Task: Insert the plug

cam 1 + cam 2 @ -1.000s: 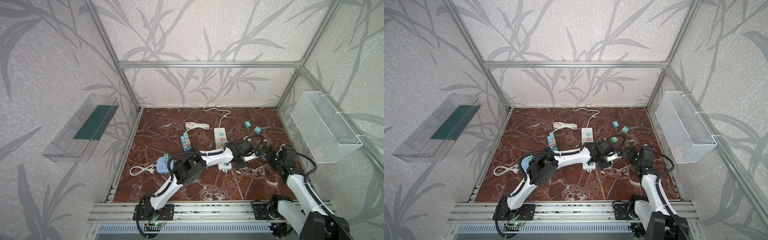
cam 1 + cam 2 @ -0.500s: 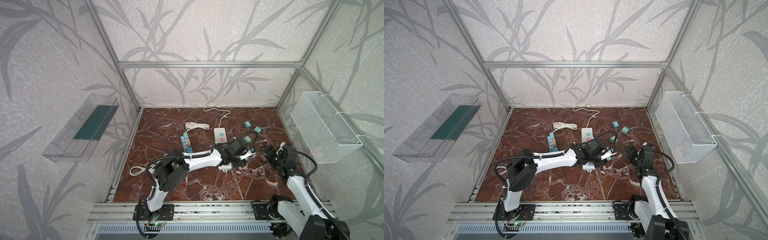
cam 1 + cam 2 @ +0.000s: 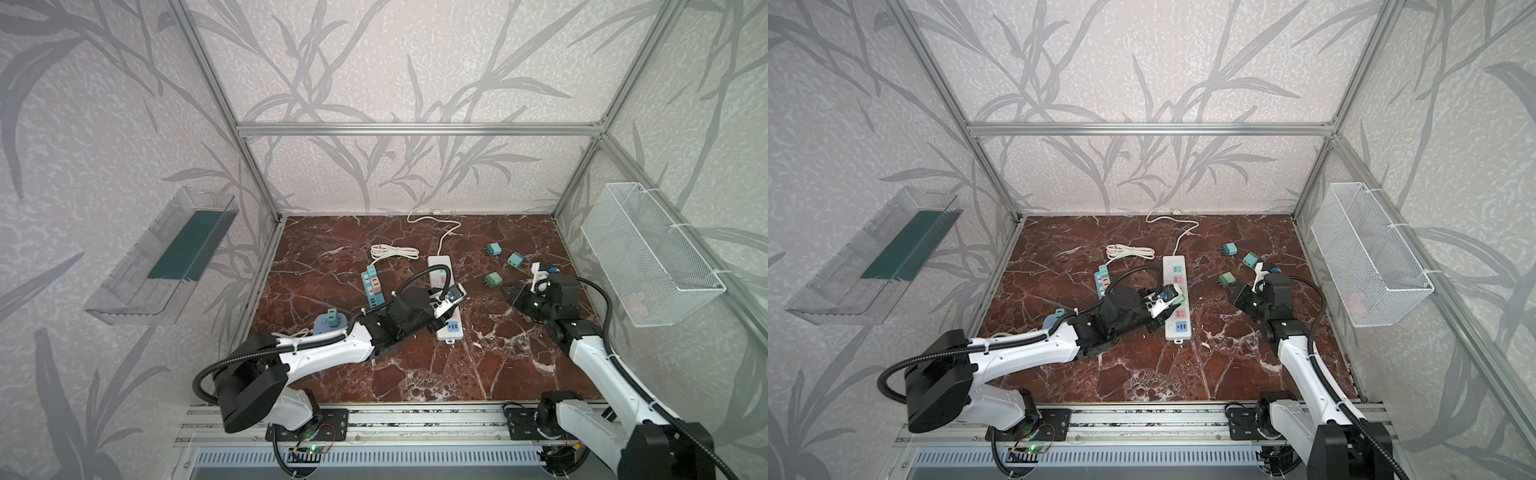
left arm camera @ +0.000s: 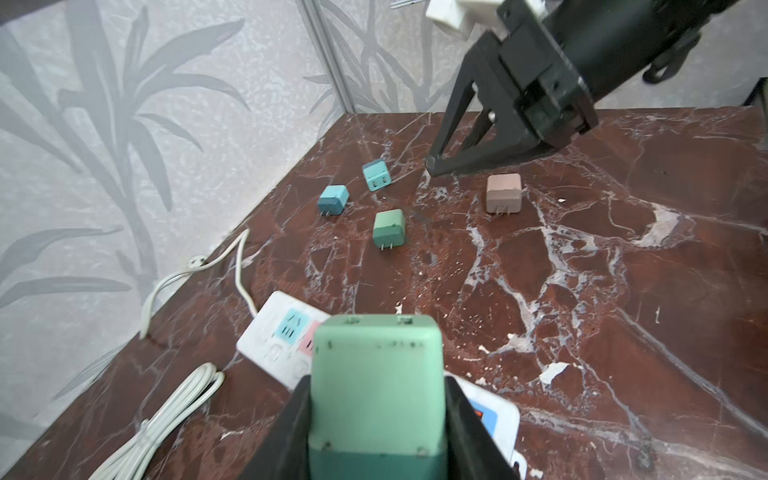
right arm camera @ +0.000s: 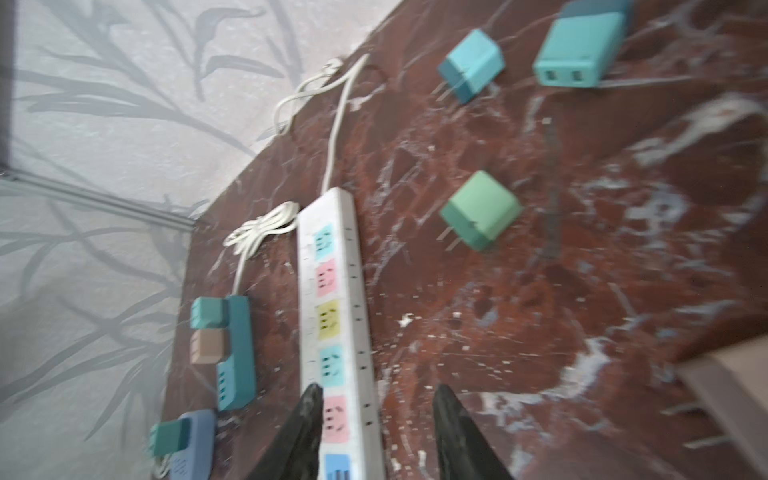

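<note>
Wall tray [image 3: 124, 297], green mat [image 3: 187, 245] inside

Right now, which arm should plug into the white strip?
Right, once the left has handed it the plug. The left gripper holds a green plug over the white power strip; the right gripper is empty, away from it.

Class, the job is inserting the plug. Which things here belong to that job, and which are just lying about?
Belonging: both hands; held green plug; white power strip.
Lying about: blue plug; teal plug; loose green plug; brown plug; teal power strip; coiled cable; wire basket; clear tray.
</note>
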Available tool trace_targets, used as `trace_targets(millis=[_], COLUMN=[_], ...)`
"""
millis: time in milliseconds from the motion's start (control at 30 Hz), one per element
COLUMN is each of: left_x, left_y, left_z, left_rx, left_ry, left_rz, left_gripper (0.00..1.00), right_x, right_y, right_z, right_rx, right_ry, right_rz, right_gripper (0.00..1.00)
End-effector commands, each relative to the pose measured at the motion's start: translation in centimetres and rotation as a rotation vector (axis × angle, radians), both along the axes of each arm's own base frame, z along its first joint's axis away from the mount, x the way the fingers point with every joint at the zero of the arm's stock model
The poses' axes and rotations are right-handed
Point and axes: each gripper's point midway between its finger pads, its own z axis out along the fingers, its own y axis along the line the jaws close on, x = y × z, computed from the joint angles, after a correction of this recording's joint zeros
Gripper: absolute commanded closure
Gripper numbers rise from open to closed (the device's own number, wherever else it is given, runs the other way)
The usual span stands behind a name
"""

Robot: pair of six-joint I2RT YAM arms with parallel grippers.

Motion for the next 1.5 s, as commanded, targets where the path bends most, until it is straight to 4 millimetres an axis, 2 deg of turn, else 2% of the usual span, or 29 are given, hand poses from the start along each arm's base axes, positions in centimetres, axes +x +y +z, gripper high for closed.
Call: trace_targets(millis=[0,67,200,333,533,833,933,1067,1267,1300,1333,1400,1467], left_x=[0.7,0.7,0.3,0.0,-0.6,-0.9,-0.8,-0.8,-0.7,-0.6,-0.6,-0.4,-0.2], left_y=[1.3,1.9,1.9,1.9,1.9,1.9,2.0,1.9,2.0,2.1,2.2,2.4,2.7], left_z=[4.7,4.8,4.6,5.4,6.1,6.5,6.5,6.4,6.6,6.6,6.8,7.0,7.4], left_rx=[-0.125,-0.144,-0.153,-0.180,-0.194,-0.201,-0.199,-0.198,-0.208,-0.211,-0.214,-0.221,-0.232], left_ry=[-0.154,-0.175,-0.161,-0.144,-0.154,-0.161,-0.164,-0.162,-0.157,-0.158,-0.161,-0.165,-0.174], left_rz=[0.054,0.065,0.043,0.042,0.023,0.009,0.012,0.011,0.021,0.031,0.038,0.055,0.084], left_gripper=[1.00,1.00,1.00,1.00,1.00,1.00,1.00,1.00,1.00,0.97,0.84,0.56,0.38], right_x=[-0.3,-0.7,-2.1,-4.3,-6.0,-5.7,-5.8,-6.3,-6.6,-6.5,-6.4,-6.1,-5.7], right_y=[2.9,4.8,8.9,12.1,15.0,16.8,17.2,17.5,17.7,17.7,17.7,17.5,17.2], right_z=[3.8,5.6,8.3,10.4,11.1,10.2,10.0,10.1,10.1,10.1,10.2,10.4,10.6], right_rx=[-0.061,-0.072,-0.087,-0.073,-0.087,-0.088,-0.071,-0.042,-0.023,-0.025,-0.027,-0.036,-0.051], right_ry=[-0.061,-0.086,-0.122,-0.182,-0.175,-0.130,-0.117,-0.116,-0.112,-0.111,-0.114,-0.122,-0.132], right_rz=[0.125,0.208,0.395,0.528,0.668,0.725,0.739,0.766,0.779,0.776,0.770,0.749,0.724], right_gripper=[0.63,0.68,0.68,0.55,0.52,0.51,0.55,0.65,0.88,0.94,0.98,1.00,1.00])
